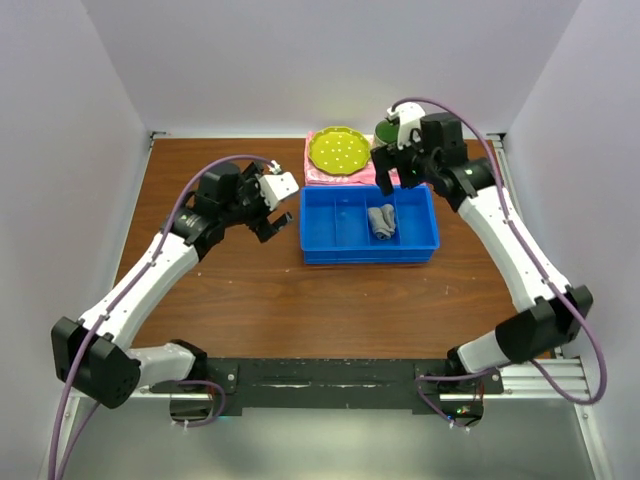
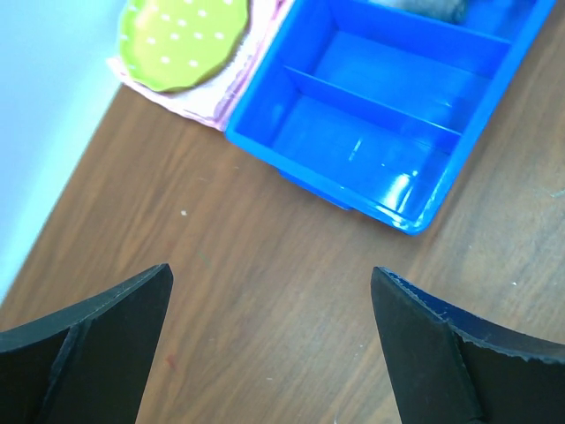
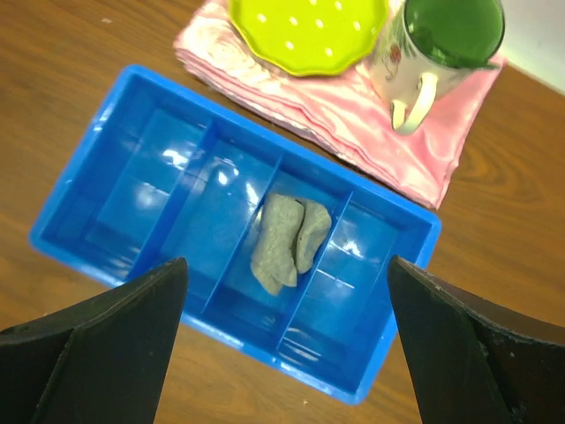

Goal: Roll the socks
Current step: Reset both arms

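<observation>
Judging from how things lie, we take the task as nearly or wholly done: the socks (image 3: 287,240) sit as one compact grey bundle inside the tray (image 3: 132,185), in the third compartment counting from its 9 o'clock end in the top view, and nothing grips them. We cannot tell whether the bundle is a tight roll or only a loose fold. Two lobes show at one end in the right wrist view, so a firmer roll may be left to do. In the top view its long axis runs 12 to 6 o'clock, along the compartment; in the right wrist view it leans from 1 to 7 o'clock, lobed end toward 1. The right gripper (image 1: 383,180) hangs above the tray's 12 o'clock rim, jaws wide apart and empty. The left gripper (image 1: 272,212) hovers off the tray's 9 o'clock side over the table (image 1: 250,290), jaws likewise apart, holding nothing.
</observation>
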Action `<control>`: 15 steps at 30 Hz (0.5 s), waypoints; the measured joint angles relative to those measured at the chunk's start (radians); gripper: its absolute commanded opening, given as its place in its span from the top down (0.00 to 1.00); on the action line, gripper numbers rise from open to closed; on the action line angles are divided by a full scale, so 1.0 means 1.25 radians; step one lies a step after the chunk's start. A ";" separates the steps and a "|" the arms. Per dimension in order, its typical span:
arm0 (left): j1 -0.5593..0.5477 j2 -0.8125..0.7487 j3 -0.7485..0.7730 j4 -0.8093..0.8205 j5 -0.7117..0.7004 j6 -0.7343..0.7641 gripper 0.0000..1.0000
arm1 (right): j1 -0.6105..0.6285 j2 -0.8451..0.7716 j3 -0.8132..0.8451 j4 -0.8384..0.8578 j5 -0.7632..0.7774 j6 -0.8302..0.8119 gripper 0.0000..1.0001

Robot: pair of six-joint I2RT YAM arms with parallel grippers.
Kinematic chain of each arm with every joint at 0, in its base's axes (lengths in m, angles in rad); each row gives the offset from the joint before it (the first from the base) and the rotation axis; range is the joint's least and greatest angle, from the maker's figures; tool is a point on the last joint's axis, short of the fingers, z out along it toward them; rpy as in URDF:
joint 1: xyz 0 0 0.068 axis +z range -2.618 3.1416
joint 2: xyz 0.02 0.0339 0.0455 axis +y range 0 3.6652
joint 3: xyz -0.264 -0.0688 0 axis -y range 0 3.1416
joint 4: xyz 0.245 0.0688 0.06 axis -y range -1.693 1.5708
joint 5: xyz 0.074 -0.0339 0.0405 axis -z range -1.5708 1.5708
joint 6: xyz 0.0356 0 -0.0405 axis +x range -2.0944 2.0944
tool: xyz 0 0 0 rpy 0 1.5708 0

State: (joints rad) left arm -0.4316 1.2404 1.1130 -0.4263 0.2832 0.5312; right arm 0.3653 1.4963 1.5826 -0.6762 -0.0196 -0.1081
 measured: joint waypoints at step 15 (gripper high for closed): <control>0.015 -0.063 0.201 -0.136 0.013 -0.013 0.00 | 0.001 -0.400 0.012 -0.075 -0.221 -0.148 0.01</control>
State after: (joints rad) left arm -0.4126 1.1610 1.3647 -0.5964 0.2993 0.5156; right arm 0.3660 0.9966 1.5978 -0.7700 -0.2962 -0.2928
